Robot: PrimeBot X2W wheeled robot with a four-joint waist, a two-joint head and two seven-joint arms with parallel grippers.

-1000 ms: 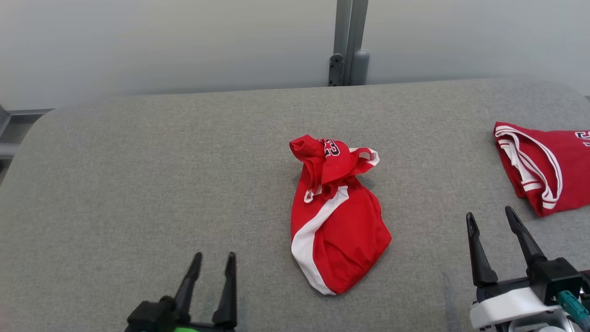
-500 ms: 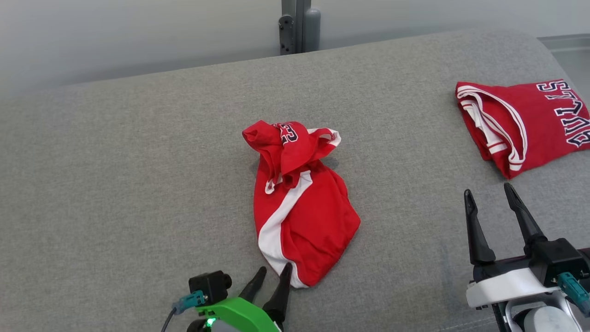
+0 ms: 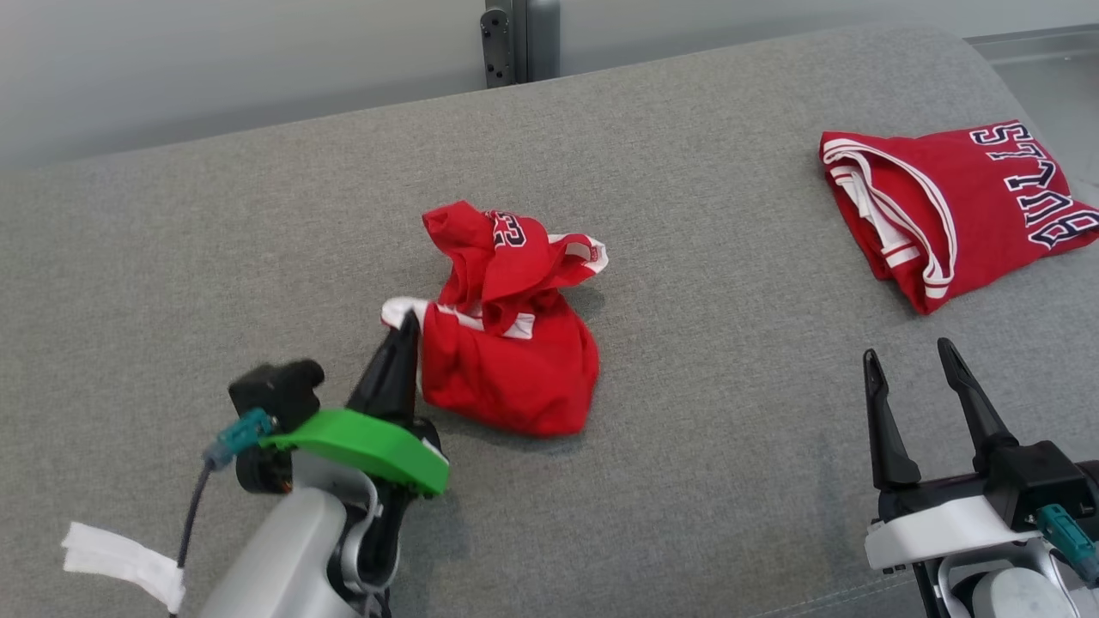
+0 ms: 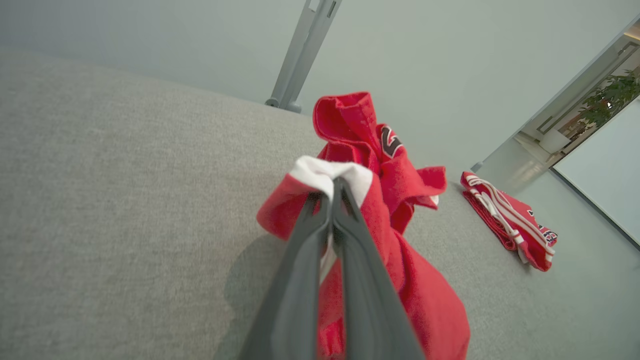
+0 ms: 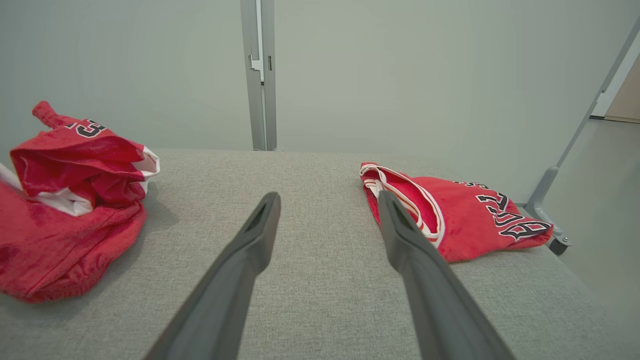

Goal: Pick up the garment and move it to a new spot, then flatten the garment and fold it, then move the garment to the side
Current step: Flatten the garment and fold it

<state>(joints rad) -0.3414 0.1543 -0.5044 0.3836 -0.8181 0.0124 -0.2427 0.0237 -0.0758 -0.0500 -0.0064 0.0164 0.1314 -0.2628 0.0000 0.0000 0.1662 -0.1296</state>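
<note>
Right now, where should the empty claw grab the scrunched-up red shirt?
Probably the white-edged loop sticking out of the red shirt on its right, coming from the right side. It stands clear of the heap and faces the open right claw; the left claw pinches the white hem opposite.

Head view looks down; both wrist views (low, near) share the garment (image 3: pixel 515 378).

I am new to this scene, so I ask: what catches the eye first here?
First, the crumpled red garment in the middle of the grey table, its white edge pinched by the shut left gripper. Next, a folded red jersey with dark letters lies at the far right, and the right gripper stands open and empty in front of it.
</note>
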